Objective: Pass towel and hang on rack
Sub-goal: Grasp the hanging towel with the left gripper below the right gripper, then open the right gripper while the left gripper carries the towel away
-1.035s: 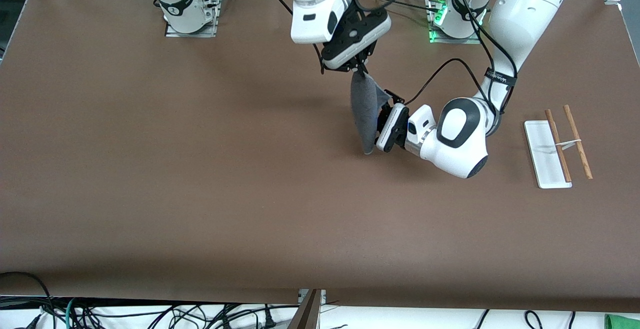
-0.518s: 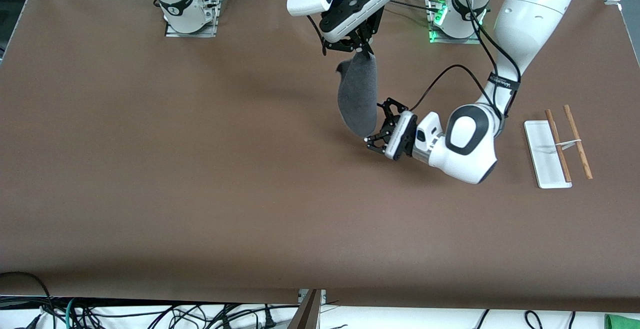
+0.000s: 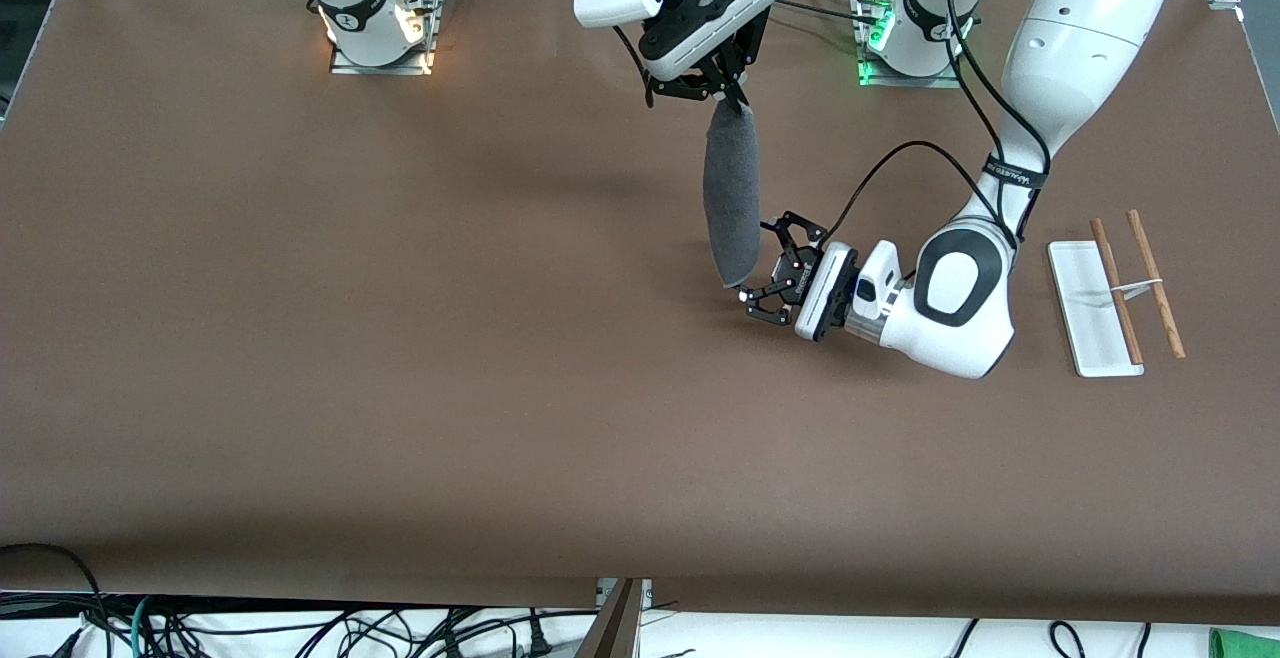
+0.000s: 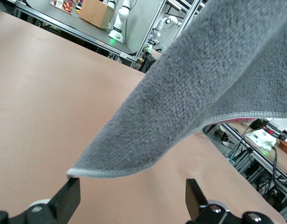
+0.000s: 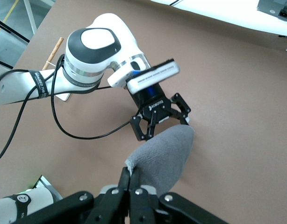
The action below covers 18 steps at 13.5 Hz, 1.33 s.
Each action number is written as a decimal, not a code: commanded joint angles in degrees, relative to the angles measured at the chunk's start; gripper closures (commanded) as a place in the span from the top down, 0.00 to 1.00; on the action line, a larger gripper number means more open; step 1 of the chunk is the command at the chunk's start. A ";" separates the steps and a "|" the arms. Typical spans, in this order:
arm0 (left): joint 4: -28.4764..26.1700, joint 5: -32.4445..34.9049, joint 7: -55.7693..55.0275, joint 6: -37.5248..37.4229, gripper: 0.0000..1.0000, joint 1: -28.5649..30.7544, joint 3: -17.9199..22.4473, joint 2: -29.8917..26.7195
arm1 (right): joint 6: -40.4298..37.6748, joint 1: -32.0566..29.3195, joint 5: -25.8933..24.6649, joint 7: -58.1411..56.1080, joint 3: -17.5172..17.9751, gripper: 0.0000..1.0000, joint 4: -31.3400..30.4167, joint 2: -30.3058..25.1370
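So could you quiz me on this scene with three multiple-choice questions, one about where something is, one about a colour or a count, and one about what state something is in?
1. Where does the rack stand?
A. Toward the left arm's end of the table
B. Toward the right arm's end of the table
C. Under the hanging towel

2. What colour is the face of the towel that shows in the front view?
A. Green
B. Dark grey
C. White

3. How is the left gripper right now?
A. Open, at the towel's lower end
B. Shut on the rack
C. Shut on the towel's top

Answers:
1. A: the white base with two wooden rods sits near the left arm.
2. B: the hanging cloth shows grey, fuzzy fabric.
3. A: its fingers stand apart under the towel's hem, while the right gripper pinches the top corner.
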 commanded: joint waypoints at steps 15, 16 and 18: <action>0.27 -7.02 18.20 -6.54 0.56 0.73 -0.77 2.85 | -0.73 0.17 0.96 1.85 0.42 0.00 -0.17 -1.73; 0.36 -7.62 19.88 -6.54 0.24 0.82 -0.77 2.85 | -0.73 0.17 0.96 1.85 0.42 0.00 -0.17 -1.73; 0.27 -8.68 20.51 -7.50 0.00 0.82 -0.77 2.85 | -0.73 0.17 0.96 1.85 0.42 0.00 -0.17 -1.73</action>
